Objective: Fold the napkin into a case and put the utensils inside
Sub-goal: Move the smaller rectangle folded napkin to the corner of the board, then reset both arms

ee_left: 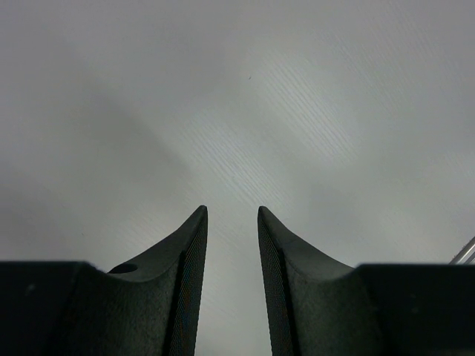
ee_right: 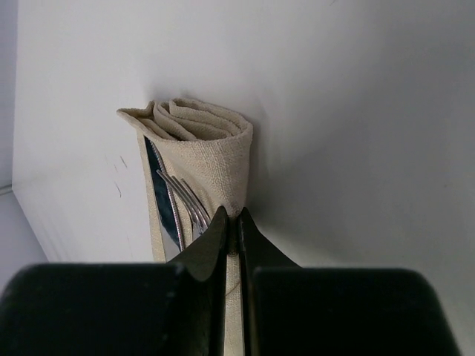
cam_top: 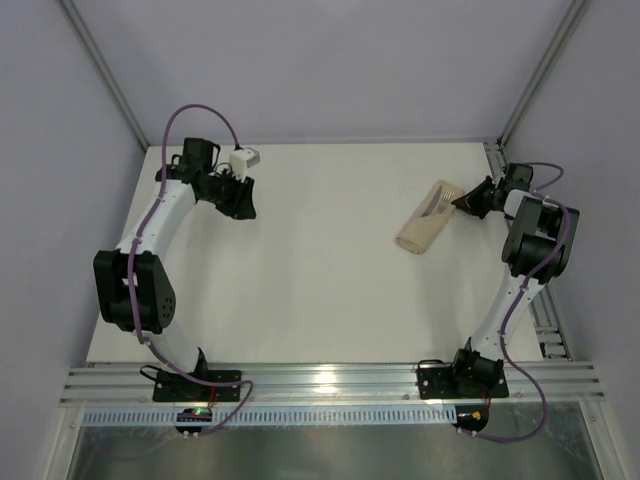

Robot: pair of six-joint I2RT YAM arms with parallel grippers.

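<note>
"Now, near edge first: what do I log?"
"Two arm bases (cam_top: 200,378) on the rail (cam_top: 330,380) at the front of the bench (cam_top: 330,270). From there the left arm (cam_top: 150,250) runs up the left side and the right arm (cam_top: 530,250) up the right."
"Task item?"
"The napkin (cam_top: 424,227) is folded into the case (ee_right: 215,156), a narrow tan pouch lying diagonally on the right half of the bench, well apart from the left arm. The utensils (cam_top: 440,206) are in it. The fork (ee_right: 191,206) tines and knife (ee_right: 167,211) blade show side by side at its open end, knife on the left in the right wrist view."
"And the right end effector (ee_right: 231,216)?"
"Clenched. Fingers are pressed together, with the tips touching the cloth at the mouth of the case, just beside the fork tines. Whether a fold is pinched between them, I cannot tell."
"And the left end effector (ee_left: 231,211)?"
"About as deep, far over on the left. Released: fingers apart, only bare bench between them, nothing gripped."
"Beyond?"
"Back edge of the bench, then grey walls (cam_top: 330,70) with metal frame posts (cam_top: 100,60) in the corners."
</note>
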